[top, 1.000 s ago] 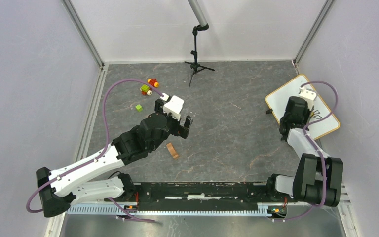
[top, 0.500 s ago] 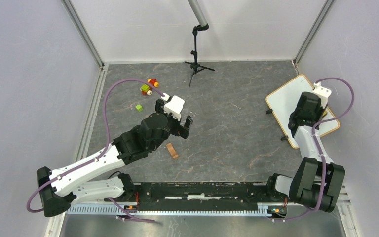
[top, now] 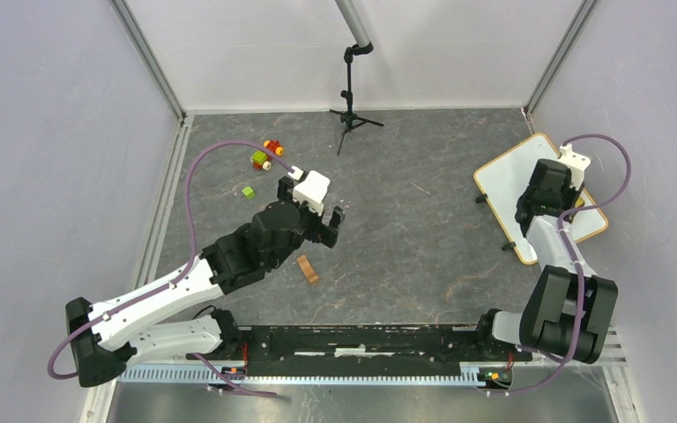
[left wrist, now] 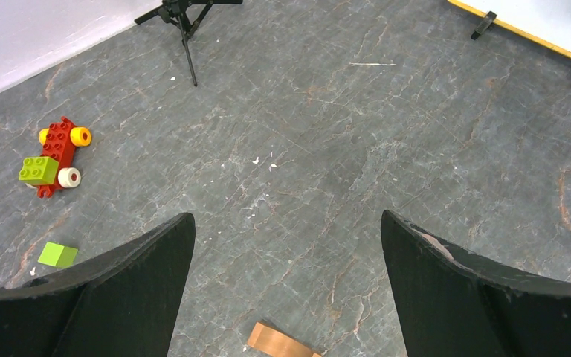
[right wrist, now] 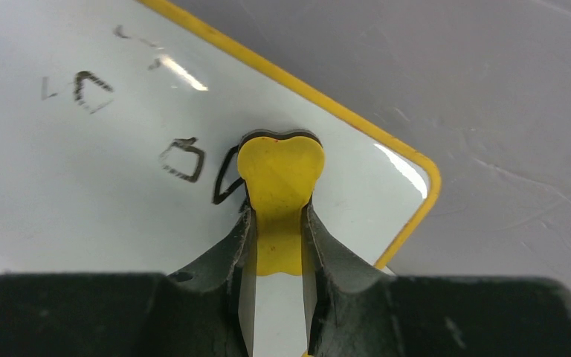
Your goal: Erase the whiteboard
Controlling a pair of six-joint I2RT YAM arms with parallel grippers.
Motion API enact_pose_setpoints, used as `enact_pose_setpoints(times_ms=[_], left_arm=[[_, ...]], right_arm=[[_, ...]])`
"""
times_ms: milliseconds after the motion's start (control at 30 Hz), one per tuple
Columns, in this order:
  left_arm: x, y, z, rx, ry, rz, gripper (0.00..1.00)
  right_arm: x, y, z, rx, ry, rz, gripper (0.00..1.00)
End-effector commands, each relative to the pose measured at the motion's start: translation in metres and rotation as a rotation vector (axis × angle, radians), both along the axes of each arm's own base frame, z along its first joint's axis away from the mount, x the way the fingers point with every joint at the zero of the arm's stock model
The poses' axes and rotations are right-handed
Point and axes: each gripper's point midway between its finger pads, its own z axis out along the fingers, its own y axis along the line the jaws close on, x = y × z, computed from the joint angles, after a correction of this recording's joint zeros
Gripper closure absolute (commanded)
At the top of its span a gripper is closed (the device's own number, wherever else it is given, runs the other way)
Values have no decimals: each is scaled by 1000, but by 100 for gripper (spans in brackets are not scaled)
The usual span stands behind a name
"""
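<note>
The whiteboard (top: 504,181) stands tilted at the right side of the desk (top: 405,256), turned at an angle, with one corner close to the right wall. Its frame looks tan from above and yellow in the right wrist view. Dark handwriting (right wrist: 182,160) is on the white face near that corner: a few small outlined shapes and a curved stroke.

The right jaws are clamped on a yellow eraser (right wrist: 280,175). Its rounded head lies over the board beside the curved stroke, though real contact cannot be told. The right arm (top: 554,242) rises from its base at the near right and reaches away over the board.

The desk is grey stone-patterned, shut in by pale walls. A black tripod stand (top: 350,110) is at the far middle. At the far left sit a red toy car (left wrist: 59,145) with a green brick (left wrist: 39,169) on it and, just nearer, a loose green cube (left wrist: 57,255).

The left arm (top: 185,278) stretches diagonally from the near left toward the middle. The left jaws are spread wide with nothing between them, above bare desk. A small brown block (top: 307,268) lies just near of them.
</note>
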Motion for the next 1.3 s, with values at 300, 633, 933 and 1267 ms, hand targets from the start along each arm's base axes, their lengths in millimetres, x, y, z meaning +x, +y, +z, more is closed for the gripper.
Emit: enact_pose_setpoints(times_ms=[300,633,933,1267], left_arm=[[2,-2,24,-69,-27,16,0],[1,-2,22,-66,-24,14,0],[3,-1,21,-52,-29,24,0],[3,-3,20,-51,-24,17,0]], right_arm=[[42,60,-11,71,85,219,79],[9,-2,21,59,2,40,79],[50,17,8,189,-62,200,79],[86,60,-12,324,-18,364,80]])
